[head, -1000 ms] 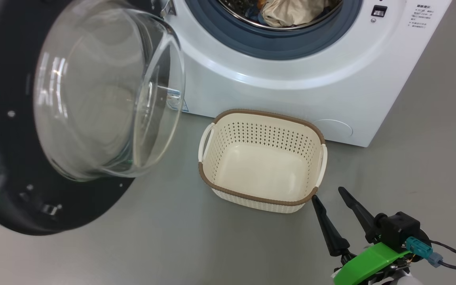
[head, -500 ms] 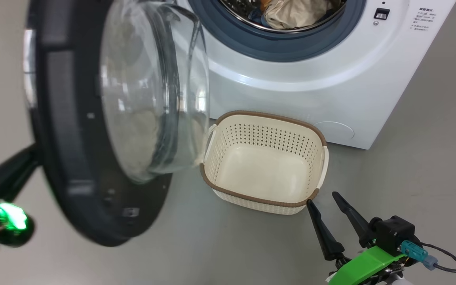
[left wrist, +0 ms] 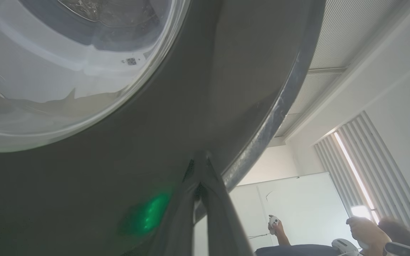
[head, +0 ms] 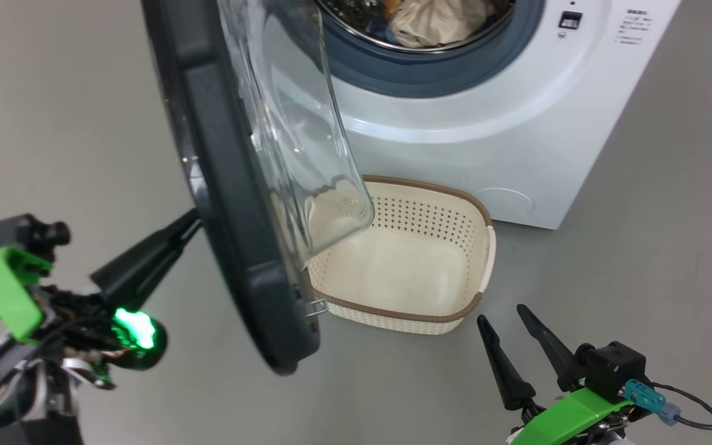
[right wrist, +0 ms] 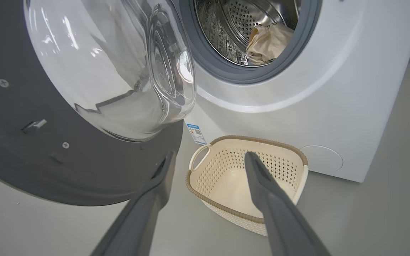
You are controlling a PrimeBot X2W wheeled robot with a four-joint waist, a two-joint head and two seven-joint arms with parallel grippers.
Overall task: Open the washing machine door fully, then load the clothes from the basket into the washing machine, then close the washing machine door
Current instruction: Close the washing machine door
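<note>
The washing machine door (head: 232, 204) stands half swung, nearly edge-on in the head view, its glass bowl (head: 294, 123) reaching over the left end of the basket (head: 430, 188). My left gripper (head: 190, 221) is shut, its tips touching the door's black outer face (left wrist: 190, 89). The basket (right wrist: 262, 140) is bare inside and stands on the floor before the white washing machine (head: 486, 123). In the steel drum lies the cream garment (head: 436, 21), with a bit of blue and orange fabric (head: 387, 25) beside it. My right gripper (head: 504, 321) hangs open, just short of the basket's near right corner.
Grey floor (head: 640, 259) surrounds the machine. A small blue label (right wrist: 195, 133) sits low on the machine's front. A cable (head: 696, 408) trails from my right wrist. In the left wrist view, a person's hand (left wrist: 278, 227) holds a controller in the background.
The door has swung from wide open toward the machine and now stands almost edge-on. My left gripper has come into view behind it, following its outer face. The right gripper has barely moved.
</note>
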